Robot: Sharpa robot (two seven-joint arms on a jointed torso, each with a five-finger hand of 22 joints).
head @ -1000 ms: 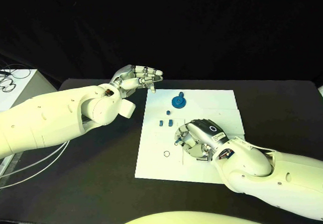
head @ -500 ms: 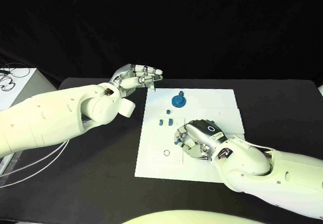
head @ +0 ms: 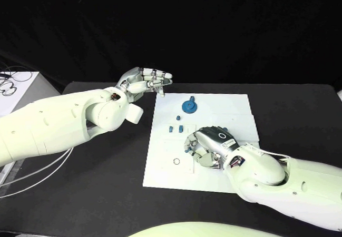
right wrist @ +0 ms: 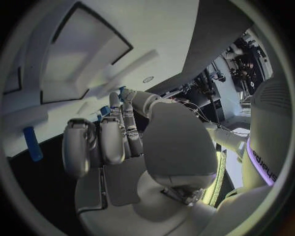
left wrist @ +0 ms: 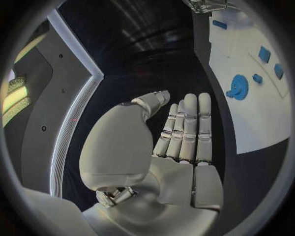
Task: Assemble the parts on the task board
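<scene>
The board [head: 231, 108] lies flat in the middle of the black counter [head: 292, 113]. On its far part sits a round blue disc [head: 189, 107] with a small knob beside its rim. Nearer the robot, a small blue peg [head: 178, 118] lies just beside the disc, and two short blue blocks [head: 174, 130] lie side by side a little closer in. A small dark ring mark [head: 176, 161] shows on the board's near left part.

The right hand [head: 208, 146] is down over the middle of the board, palm toward the plate, fingers curled in. Small blue pieces show at its fingertips [right wrist: 123, 93] in the wrist view and at its left edge in the head view; whether it grips any of them cannot be told. A further blue peg [right wrist: 32, 143] lies on the board near this hand, apart from it.

The left hand [head: 148, 81] is raised above the counter beyond the board's far left corner, clear of the plate. Its fingers [left wrist: 184, 130] lie straight and close together, thumb set apart, nothing held.

A white box with cables [head: 10, 91] stands at the counter's left edge
</scene>
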